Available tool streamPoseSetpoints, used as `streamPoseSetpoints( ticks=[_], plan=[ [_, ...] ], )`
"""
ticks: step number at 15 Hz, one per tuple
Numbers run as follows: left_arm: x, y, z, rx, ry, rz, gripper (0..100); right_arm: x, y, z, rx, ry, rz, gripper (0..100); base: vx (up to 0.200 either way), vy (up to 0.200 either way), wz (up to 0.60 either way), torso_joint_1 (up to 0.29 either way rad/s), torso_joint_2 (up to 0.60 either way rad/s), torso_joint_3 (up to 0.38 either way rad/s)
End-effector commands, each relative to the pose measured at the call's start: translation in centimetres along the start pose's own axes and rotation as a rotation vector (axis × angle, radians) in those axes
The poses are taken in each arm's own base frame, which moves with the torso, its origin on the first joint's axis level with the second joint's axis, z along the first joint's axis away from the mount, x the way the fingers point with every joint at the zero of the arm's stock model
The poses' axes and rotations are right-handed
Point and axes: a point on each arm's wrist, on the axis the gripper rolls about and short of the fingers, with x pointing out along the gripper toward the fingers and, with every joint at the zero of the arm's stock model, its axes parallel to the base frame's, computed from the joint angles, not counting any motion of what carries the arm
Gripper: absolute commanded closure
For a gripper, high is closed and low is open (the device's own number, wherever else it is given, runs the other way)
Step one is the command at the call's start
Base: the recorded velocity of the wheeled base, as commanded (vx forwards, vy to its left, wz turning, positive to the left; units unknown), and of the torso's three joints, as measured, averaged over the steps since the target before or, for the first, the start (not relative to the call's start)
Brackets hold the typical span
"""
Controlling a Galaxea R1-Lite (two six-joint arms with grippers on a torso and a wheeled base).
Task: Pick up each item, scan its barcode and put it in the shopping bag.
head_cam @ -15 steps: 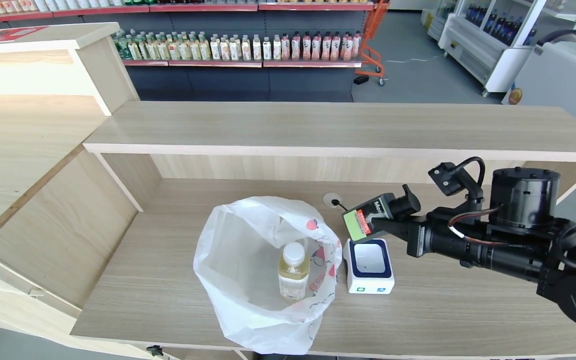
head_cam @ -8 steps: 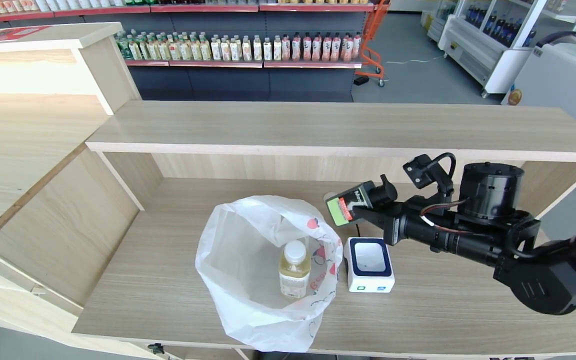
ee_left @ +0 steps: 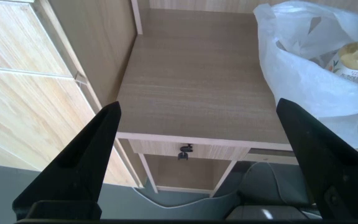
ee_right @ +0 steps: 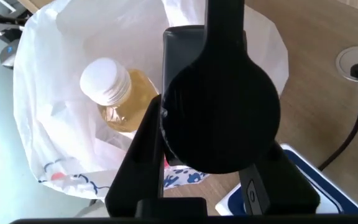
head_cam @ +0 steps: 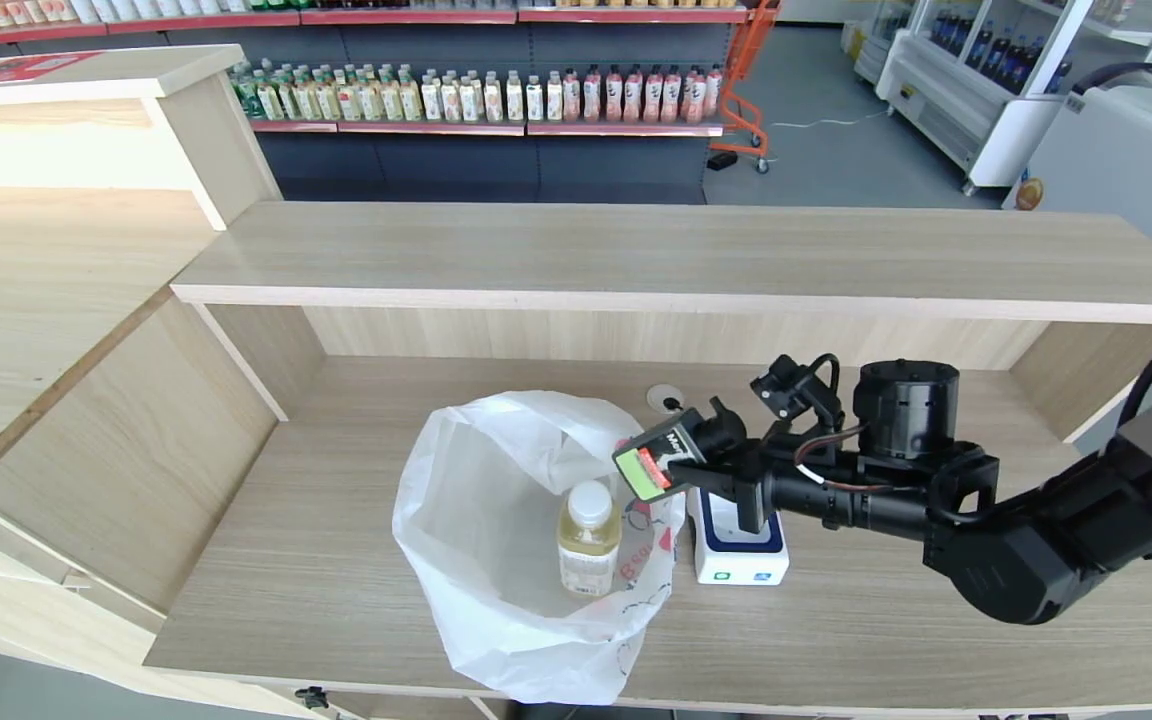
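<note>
My right gripper [head_cam: 681, 460] is shut on a small dark box [head_cam: 652, 462] with a green and red end. It holds the box above the right rim of the white shopping bag [head_cam: 496, 600]. The bag stands open on the counter with a yellow drink bottle [head_cam: 588, 540] upright inside; the bottle [ee_right: 117, 93] and the bag [ee_right: 48, 124] lie beneath the held box [ee_right: 185, 62] in the right wrist view. The white barcode scanner [head_cam: 741, 560] sits just right of the bag, under my right arm. My left gripper [ee_left: 197, 162] stands open off the counter's near left corner, nothing between its fingers.
The counter [head_cam: 336, 560] has a raised back ledge [head_cam: 696, 260] and a left side wall [head_cam: 116, 460]. A cable port [head_cam: 665, 399] lies behind the scanner. Bare counter lies left of the bag [ee_left: 191, 93] and right of the scanner.
My right arm has carried the box leftward and down, from above the scanner to over the bag's right rim. The bag and bottle have stayed put.
</note>
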Motion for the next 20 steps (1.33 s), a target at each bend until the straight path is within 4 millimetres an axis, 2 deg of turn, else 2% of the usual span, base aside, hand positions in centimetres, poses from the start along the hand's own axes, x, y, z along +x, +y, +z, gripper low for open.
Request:
streamPoseSetpoints(
  ticks=[1,4,7,11,20],
  plan=[
    [0.0,0.0,0.0,0.000,0.000,0.001,0,1.0,-0.8,-1.3,0.007,0.018,0.047,100,0.000,0.000,0.00,0.000,0.00,0.000],
    [0.0,0.0,0.0,0.000,0.000,0.001,0,1.2,-1.9,-2.1,0.018,0.028,0.040,100,0.000,0.000,0.00,0.000,0.00,0.000],
    [0.0,0.0,0.0,0.000,0.000,0.001,0,1.3,-2.8,-3.8,-0.033,0.071,0.021,100,0.000,0.000,0.00,0.000,0.00,0.000],
    [0.0,0.0,0.0,0.000,0.000,0.001,0,2.0,-3.0,-4.9,-0.072,0.090,0.033,100,0.000,0.000,0.00,0.000,0.00,0.000],
    [0.0,0.0,0.0,0.000,0.000,0.001,0,3.1,-2.6,-5.5,-0.073,0.103,0.058,100,0.000,0.000,0.00,0.000,0.00,0.000]
  ],
)
